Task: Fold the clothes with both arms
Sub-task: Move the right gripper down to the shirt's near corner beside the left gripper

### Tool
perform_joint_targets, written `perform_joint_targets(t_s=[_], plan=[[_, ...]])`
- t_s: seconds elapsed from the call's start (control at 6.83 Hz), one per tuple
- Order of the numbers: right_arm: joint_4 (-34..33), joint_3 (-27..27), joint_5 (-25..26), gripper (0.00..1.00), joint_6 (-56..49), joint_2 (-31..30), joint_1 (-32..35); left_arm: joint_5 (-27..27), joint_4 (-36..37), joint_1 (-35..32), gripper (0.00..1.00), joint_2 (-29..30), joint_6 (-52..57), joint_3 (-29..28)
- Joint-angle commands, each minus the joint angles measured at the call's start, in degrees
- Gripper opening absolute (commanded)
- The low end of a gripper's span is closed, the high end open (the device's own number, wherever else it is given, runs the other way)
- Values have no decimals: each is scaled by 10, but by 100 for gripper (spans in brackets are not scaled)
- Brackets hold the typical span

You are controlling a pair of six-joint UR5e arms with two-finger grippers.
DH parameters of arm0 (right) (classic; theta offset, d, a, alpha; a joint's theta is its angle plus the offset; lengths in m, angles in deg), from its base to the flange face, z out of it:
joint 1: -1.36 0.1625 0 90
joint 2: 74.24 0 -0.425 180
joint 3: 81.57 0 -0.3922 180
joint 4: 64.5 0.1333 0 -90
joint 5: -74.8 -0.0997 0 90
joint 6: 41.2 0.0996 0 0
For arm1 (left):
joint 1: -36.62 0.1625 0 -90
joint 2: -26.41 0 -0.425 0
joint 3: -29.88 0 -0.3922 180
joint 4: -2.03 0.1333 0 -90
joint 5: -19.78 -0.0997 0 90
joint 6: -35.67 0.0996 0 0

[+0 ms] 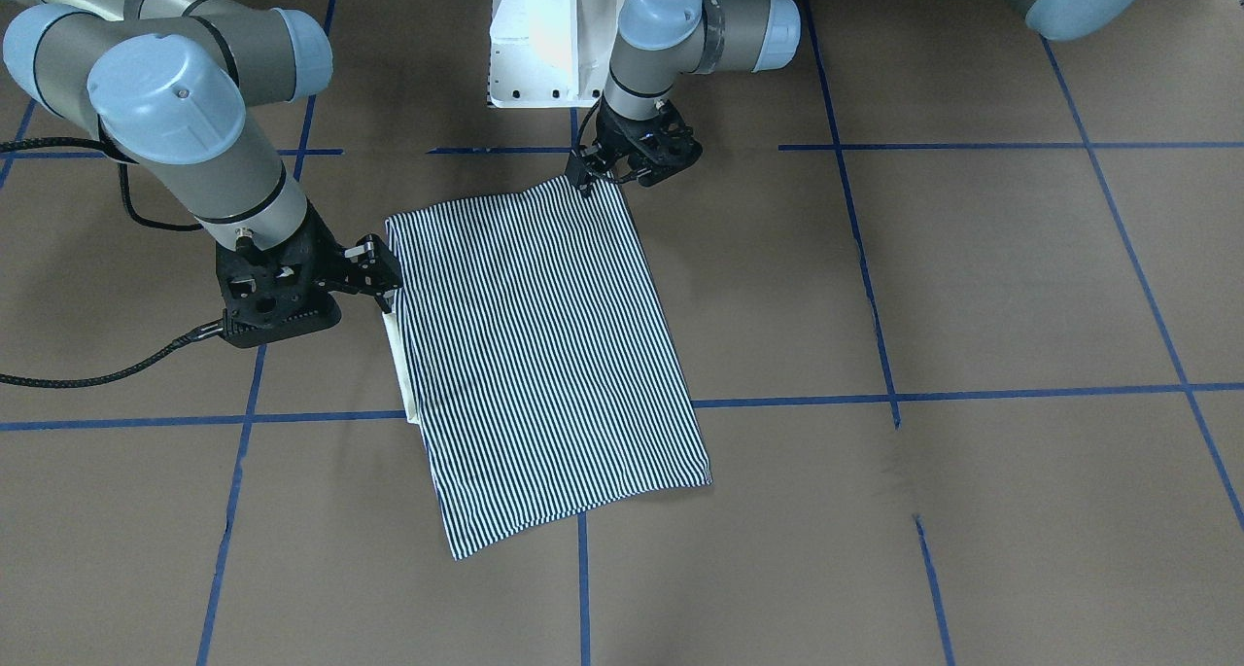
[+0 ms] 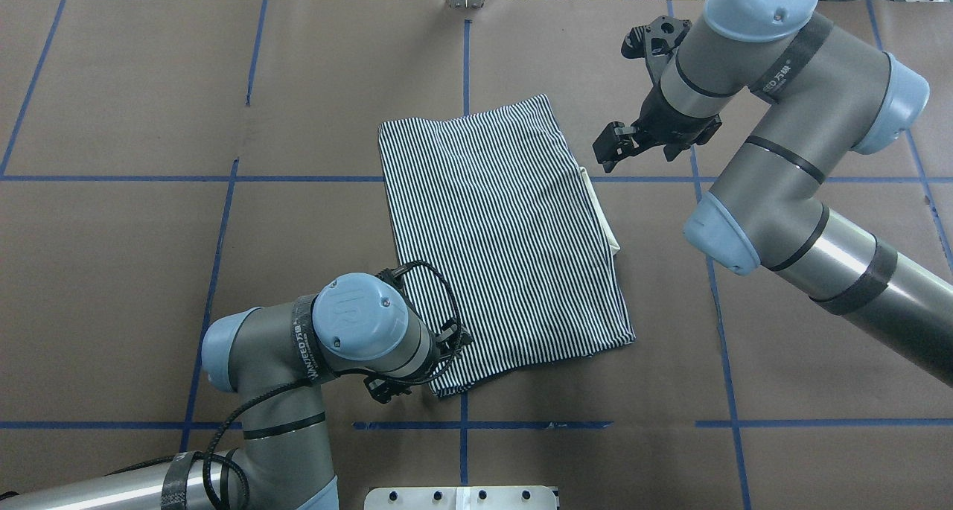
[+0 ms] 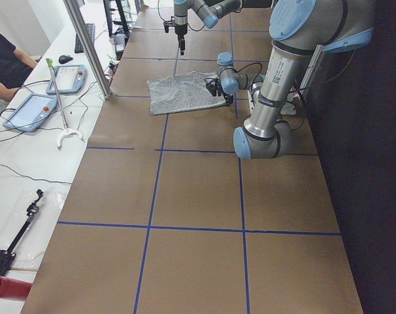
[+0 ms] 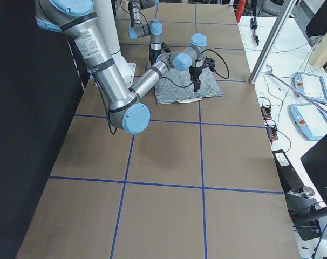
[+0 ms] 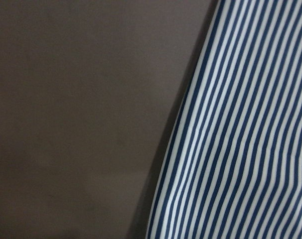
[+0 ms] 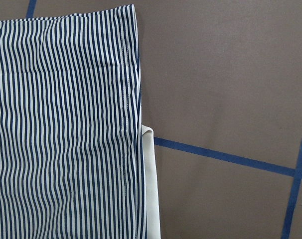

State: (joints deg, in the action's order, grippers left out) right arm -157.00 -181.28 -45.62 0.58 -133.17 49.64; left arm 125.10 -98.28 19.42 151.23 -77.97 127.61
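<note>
Lying beside right gripper: shirt

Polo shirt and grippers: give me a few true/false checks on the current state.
1. The shirt lies folded into a rough rectangle on the table. True.
2. A cream collar peeks out at the edge nearest the right gripper. True.
3. The left gripper is over bare table, well away from the shirt. False: it is at the shirt's corner on the robot's side.
4. Both sleeves lie spread out flat. False: no sleeve shows.
</note>
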Motion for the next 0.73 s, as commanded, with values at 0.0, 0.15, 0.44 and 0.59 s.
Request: perform_joint_targets(t_s=[0.0, 0.15, 0.44, 0.59], plan=[[0, 0, 0, 100, 0, -1, 0, -6, 8, 2, 88, 6, -9, -3], [1, 0, 1, 100, 0, -1, 0, -6, 7, 8, 87, 8, -15, -5], [2, 0, 2, 100, -1, -1, 0, -7, 7, 15, 81, 15, -28, -13], [2, 0, 1, 100, -4, -1, 0, -7, 7, 16, 76, 15, -29, -13]])
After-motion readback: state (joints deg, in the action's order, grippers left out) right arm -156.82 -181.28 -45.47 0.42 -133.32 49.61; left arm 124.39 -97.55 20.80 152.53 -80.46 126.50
